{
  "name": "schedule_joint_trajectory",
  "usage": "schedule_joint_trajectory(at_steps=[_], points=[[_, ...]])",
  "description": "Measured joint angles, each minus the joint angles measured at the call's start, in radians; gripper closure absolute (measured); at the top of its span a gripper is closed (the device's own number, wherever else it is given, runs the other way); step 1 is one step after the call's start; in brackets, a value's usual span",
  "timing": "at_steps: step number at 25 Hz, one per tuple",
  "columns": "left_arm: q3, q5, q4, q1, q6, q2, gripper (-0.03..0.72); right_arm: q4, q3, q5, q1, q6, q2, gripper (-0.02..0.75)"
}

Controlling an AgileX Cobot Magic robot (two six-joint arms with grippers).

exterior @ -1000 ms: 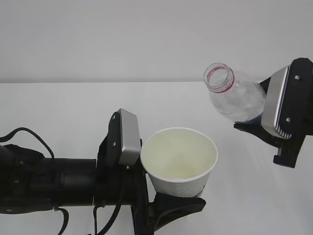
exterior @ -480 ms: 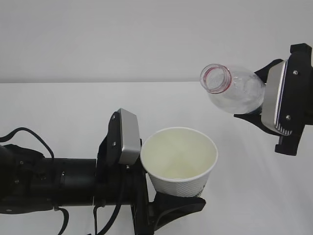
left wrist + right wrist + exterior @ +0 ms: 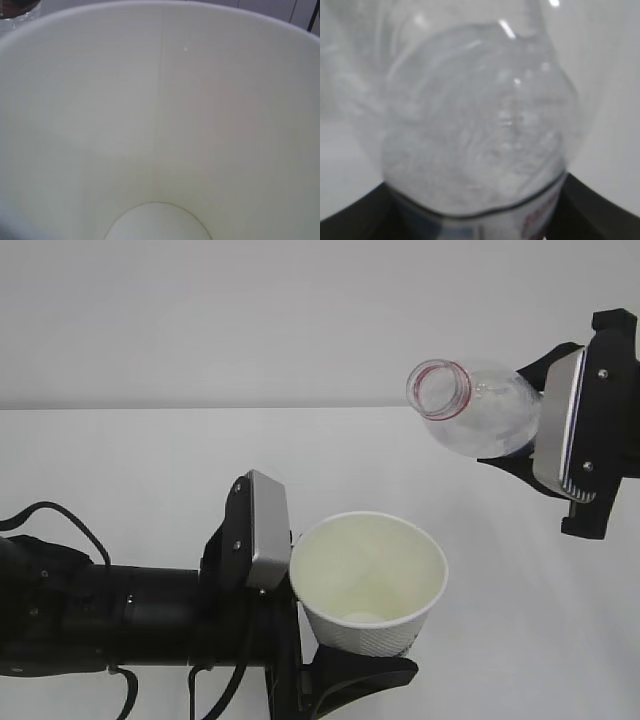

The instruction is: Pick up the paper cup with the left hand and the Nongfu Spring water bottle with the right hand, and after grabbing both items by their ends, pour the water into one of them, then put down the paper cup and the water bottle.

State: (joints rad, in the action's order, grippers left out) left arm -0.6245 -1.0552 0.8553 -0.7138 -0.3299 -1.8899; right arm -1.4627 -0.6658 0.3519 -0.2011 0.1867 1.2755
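Observation:
The paper cup [image 3: 368, 585] is white with a cream inside and stands upright, low in the middle of the exterior view. My left gripper [image 3: 352, 645] is shut on its base, with one black finger [image 3: 365, 672] showing under it. The left wrist view looks straight into the cup [image 3: 160, 125], and the fingers are hidden there. The Nongfu Spring water bottle [image 3: 480, 420] lies tilted, capless, above and to the right of the cup. Its red-ringed mouth [image 3: 438, 388] points left. My right gripper [image 3: 525, 420] is shut on its labelled lower part [image 3: 540, 220]. No stream of water shows.
The white table [image 3: 120, 470] runs back to a grey wall [image 3: 200, 320]. My left arm and its black cable [image 3: 60, 520] fill the lower left. In the left wrist view the bottle's mouth [image 3: 17, 7] shows at the top left corner.
The right gripper has risen with the bottle, whose body swings up toward level. The left gripper and cup have sunk slightly.

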Motion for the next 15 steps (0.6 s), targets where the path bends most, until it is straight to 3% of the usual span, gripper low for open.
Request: schedule_joint_trajectory(at_steps=[15], points=[[-0.06,0.006,0.007,0.0,0.013,0.0,0.097,-0.009,-0.009,-0.002,0.0,-0.069,0.018,0.253]])
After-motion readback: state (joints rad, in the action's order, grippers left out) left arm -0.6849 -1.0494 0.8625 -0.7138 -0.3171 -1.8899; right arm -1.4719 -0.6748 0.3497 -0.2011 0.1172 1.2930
